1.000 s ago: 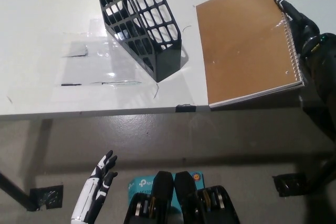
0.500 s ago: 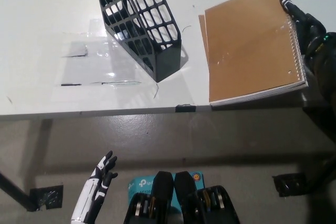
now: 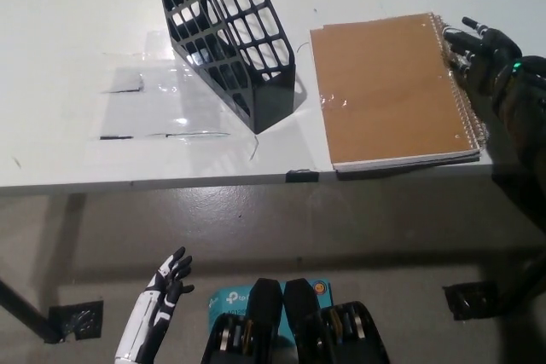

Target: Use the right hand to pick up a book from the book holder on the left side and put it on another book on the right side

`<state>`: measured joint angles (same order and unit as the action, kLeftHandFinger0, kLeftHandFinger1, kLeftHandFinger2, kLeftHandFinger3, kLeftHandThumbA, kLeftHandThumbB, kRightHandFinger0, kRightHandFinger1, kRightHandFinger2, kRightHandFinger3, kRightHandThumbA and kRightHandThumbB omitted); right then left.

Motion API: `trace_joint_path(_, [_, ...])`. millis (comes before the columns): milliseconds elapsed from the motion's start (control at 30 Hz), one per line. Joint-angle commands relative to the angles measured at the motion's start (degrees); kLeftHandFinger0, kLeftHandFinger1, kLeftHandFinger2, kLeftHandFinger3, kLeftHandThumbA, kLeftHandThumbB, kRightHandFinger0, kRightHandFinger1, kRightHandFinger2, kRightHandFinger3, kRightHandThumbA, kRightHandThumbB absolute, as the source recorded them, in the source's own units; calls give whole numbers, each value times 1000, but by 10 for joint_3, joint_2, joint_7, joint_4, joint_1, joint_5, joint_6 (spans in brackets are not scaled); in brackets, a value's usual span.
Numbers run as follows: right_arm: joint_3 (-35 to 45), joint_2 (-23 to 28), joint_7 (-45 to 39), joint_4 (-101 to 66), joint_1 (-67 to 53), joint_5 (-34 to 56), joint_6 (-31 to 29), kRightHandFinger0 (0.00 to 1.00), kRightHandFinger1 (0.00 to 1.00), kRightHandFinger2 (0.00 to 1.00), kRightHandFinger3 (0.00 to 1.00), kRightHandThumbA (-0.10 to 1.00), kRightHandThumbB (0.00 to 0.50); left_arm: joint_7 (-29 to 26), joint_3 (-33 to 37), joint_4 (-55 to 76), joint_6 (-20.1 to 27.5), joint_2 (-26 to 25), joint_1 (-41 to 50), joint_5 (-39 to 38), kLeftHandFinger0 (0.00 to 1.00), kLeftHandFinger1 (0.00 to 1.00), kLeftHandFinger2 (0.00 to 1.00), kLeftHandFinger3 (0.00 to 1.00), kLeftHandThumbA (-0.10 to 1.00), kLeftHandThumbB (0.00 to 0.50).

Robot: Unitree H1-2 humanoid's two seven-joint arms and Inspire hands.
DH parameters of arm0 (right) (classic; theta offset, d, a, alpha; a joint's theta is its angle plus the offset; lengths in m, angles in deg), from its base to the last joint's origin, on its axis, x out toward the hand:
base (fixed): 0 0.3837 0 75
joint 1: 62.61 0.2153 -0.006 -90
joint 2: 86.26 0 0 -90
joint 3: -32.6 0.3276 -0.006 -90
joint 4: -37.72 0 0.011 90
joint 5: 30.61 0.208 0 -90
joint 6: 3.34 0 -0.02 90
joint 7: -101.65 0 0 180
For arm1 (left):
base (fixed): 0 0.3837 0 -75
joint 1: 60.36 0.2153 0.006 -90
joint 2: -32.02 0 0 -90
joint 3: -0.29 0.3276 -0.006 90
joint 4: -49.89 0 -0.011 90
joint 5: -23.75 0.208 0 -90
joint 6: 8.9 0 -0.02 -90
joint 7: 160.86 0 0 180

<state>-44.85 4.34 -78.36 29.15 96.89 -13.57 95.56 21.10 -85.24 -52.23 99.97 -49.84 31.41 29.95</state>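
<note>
Right hand (image 3: 479, 53) fingers spread at book (image 3: 391, 91) spiral edge (lower book hidden), left hand (image 3: 158, 317) open

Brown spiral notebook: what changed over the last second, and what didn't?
The brown notebook, earlier tilted up by the right hand, now lies flat on the table, shifted slightly left. The hand has let go, fingers apart by the spiral edge. Black book holder and left hand unchanged.
</note>
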Motion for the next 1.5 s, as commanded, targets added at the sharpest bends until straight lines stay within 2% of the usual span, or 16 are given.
trace_joint_path(0, [2, 20, 11, -6, 48, -8, -34, 1000, 1000, 1000, 1000, 386, 60, 10, -2, 12, 2, -2, 1, -14, 843, 922, 919, 955, 974, 158])
trace_joint_path(100, [6, 22, 10, -5, 48, -7, -37, 1000, 1000, 1000, 1000, 378, 57, 7, 0, 11, 6, -3, 0, -7, 827, 908, 906, 960, 989, 148])
trace_joint_path(233, [-12, 26, -13, -13, 42, -26, -74, 1000, 1000, 1000, 1000, 430, 11, 8, -2, 11, 1, -2, -2, -11, 833, 910, 902, 960, 995, 159])
trace_joint_path(300, [-3, 25, 3, -17, 46, -18, -87, 1000, 1000, 1000, 1000, 334, 49, 7, -4, 8, 6, -3, -1, -12, 840, 916, 908, 959, 996, 156])
trace_joint_path(333, [3, 24, 5, -23, 49, -12, -103, 1000, 1000, 1000, 1000, 298, 27, 7, -4, 7, 9, -3, -2, -13, 839, 916, 908, 958, 995, 154])
trace_joint_path(467, [-27, 24, 27, -99, 54, -52, -177, 1000, 1000, 1000, 1000, 372, 16, 5, -6, 8, 8, -7, -9, -6, 844, 932, 927, 962, 999, 151])
trace_joint_path(533, [-47, 21, 30, -212, 30, -77, -171, 1000, 1000, 1000, 1000, 491, 41, 4, -6, 12, 4, -7, -15, -4, 882, 963, 970, 998, 995, 143])
trace_joint_path(600, [-59, 20, 36, -300, 10, -94, -151, 1000, 1000, 1000, 1000, 525, 51, 1, -7, 13, 1, -9, -23, 1, 901, 984, 999, 1000, 1000, 138])
trace_joint_path(667, [-67, 9, 29, -520, -44, -99, -76, 1000, 1000, 1000, 1000, 547, 101, -1, -9, 12, 1, -8, -39, 3, 1000, 1000, 1000, 1000, 1000, 164])
trace_joint_path(867, [-109, 12, -6, -791, -108, -126, -3, 1000, 1000, 1000, 1000, 655, 155, -13, -15, 0, 6, -12, -87, 16, 1000, 1000, 1000, 1000, 1000, 211])
trace_joint_path(1033, [-132, 7, -27, -939, -160, -142, 14, 1000, 1000, 1000, 1000, 684, 186, -8, -20, -3, -1, -23, -122, 14, 1000, 1000, 1000, 1000, 1000, 198])
trace_joint_path(1100, [-135, 6, -29, -972, -173, -151, 14, 1000, 1000, 1000, 1000, 687, 156, -8, -20, -5, -2, -25, -134, 15, 1000, 1000, 1000, 1000, 1000, 184])
trace_joint_path(1167, [-138, -6, -33, -1026, -200, -144, 2, 1000, 1000, 1000, 1000, 623, 123, -4, -21, -8, -3, -26, -148, 8, 1000, 1000, 1000, 1000, 1000, 175])
trace_joint_path(1200, [-139, -12, -33, -1041, -209, -146, -2, 1000, 1000, 1000, 1000, 599, 147, -4, -22, -9, -4, -27, -151, 6, 1000, 1000, 1000, 1000, 1000, 175])
trace_joint_path(1300, [-141, -26, -29, -1068, -258, -171, -50, 1000, 1000, 1000, 1000, 609, 149, -6, -22, -12, 1, -29, -160, 13, 1000, 1000, 1000, 1000, 1000, 165])
trace_joint_path(1467, [-129, -37, -18, -1080, -313, -177, -88, 1000, 1000, 1000, 1000, 572, 57, -2, -24, -16, -2, -31, -176, 5, 1000, 1000, 1000, 1000, 1000, 166])
